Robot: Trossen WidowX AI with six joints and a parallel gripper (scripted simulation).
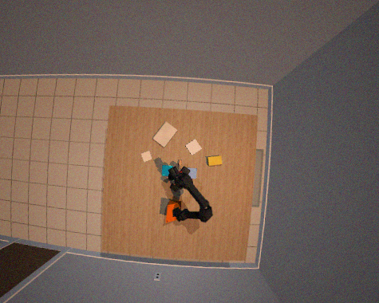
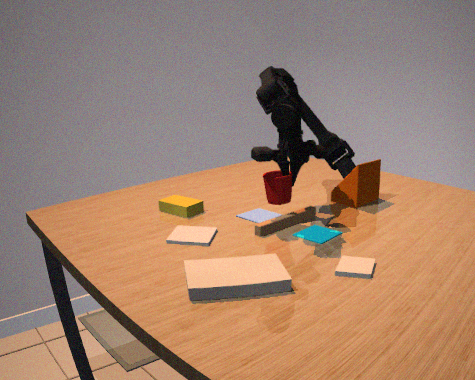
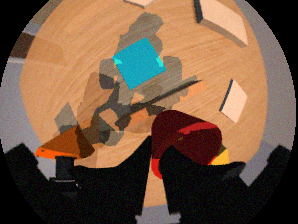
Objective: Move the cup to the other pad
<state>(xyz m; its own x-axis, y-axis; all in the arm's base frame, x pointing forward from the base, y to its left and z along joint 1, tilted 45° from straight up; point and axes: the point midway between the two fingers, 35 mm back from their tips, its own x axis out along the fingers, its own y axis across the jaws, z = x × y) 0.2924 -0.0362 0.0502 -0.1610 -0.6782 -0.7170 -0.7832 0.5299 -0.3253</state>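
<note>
The red cup hangs in the air, close to upright, with its wall between the fingers of my gripper. The gripper is shut on it. The lilac pad is bare, as is the teal pad. In the exterior view the cup appears above and behind the area between the lilac pad and the low bar. The arm hides most of the cup in the top view. I cannot make out the marbles.
A low brown bar lies between the two pads. An orange wedge stands near the arm's base. A yellow block, a large pale block and two smaller pale slabs lie around.
</note>
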